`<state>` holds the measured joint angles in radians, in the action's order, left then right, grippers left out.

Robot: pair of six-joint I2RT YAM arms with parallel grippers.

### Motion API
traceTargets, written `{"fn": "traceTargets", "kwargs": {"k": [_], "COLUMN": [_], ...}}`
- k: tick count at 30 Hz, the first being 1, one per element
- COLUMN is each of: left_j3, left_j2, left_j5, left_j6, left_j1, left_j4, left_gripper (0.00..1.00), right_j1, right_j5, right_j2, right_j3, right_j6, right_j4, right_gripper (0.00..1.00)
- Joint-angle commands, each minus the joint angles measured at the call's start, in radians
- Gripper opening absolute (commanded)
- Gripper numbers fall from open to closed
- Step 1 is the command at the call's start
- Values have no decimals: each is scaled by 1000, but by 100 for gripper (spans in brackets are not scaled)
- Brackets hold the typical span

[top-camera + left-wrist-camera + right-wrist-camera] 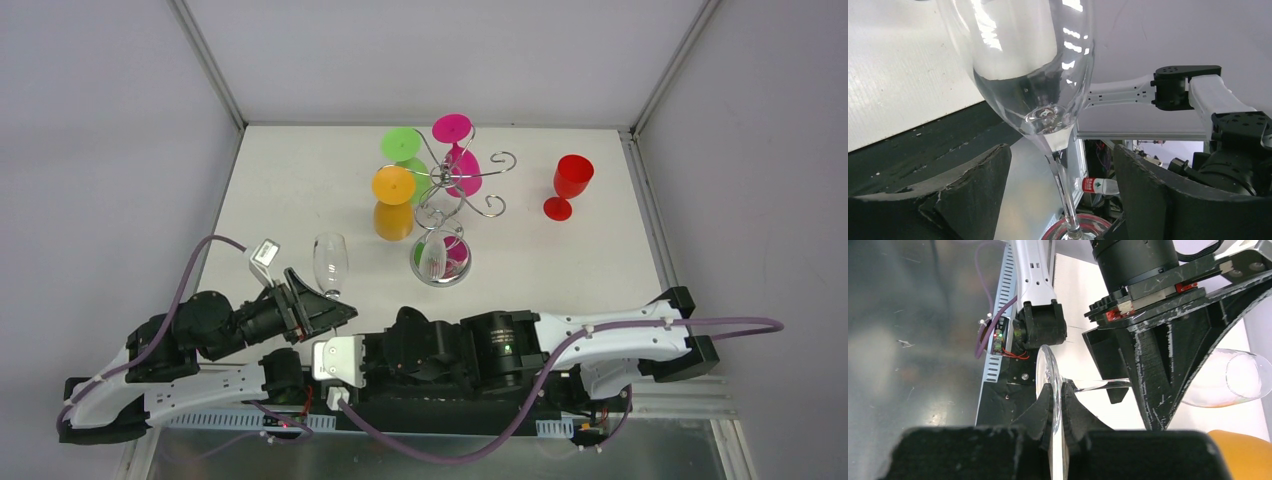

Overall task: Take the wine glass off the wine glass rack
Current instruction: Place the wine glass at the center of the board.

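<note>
Handover step, I judged: right gripper (pixel 1057 390) pinched the glass (pixel 1033 65) by its foot, left gripper (pixel 1062 150) gaped round the stem and needed closing.

Bright, even light from overhead fills the white tabletop (pixel 300 200), and shadows there are short and soft. The shiny chrome wire rack (pixel 443 178) glints. In the left wrist view, white glare streaks cross the clear wine glass (pixel 1033 60), which bends what lies behind it. In the right wrist view, the near black fingers (pixel 1044 407) look soft and dark.
</note>
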<state>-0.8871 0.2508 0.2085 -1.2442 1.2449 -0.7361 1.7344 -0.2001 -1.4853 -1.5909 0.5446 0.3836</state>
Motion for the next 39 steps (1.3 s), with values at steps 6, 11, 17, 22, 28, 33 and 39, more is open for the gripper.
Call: {"fn": "traceTargets", "kwargs": {"k": [6, 11, 17, 22, 28, 33, 39], "left_j3": [2, -1, 3, 8, 11, 4, -7], "left_j2": [23, 23, 22, 22, 25, 57, 76], "left_j5": [-16, -10, -5, -4, -8, -34, -61], "left_j6": [20, 27, 34, 36, 48, 79, 124], "left_j1": [11, 10, 11, 10, 11, 11, 10], "left_j4": [52, 51, 50, 50, 50, 52, 52], "left_gripper": [46, 35, 25, 16, 0, 0, 0], "right_j1": [16, 16, 17, 17, 17, 19, 20], "right_j5": [-140, -184, -194, -184, -147, -139, -155], "right_j2": [12, 13, 23, 34, 53, 59, 94], "right_j3": [-2, 12, 30, 48, 66, 71, 75], "right_j6": [80, 86, 75, 58, 35, 11, -56], "right_j4": [-147, -151, -150, -150, -145, -137, -108], "right_gripper": [0, 0, 0, 0, 0, 0, 36]}}
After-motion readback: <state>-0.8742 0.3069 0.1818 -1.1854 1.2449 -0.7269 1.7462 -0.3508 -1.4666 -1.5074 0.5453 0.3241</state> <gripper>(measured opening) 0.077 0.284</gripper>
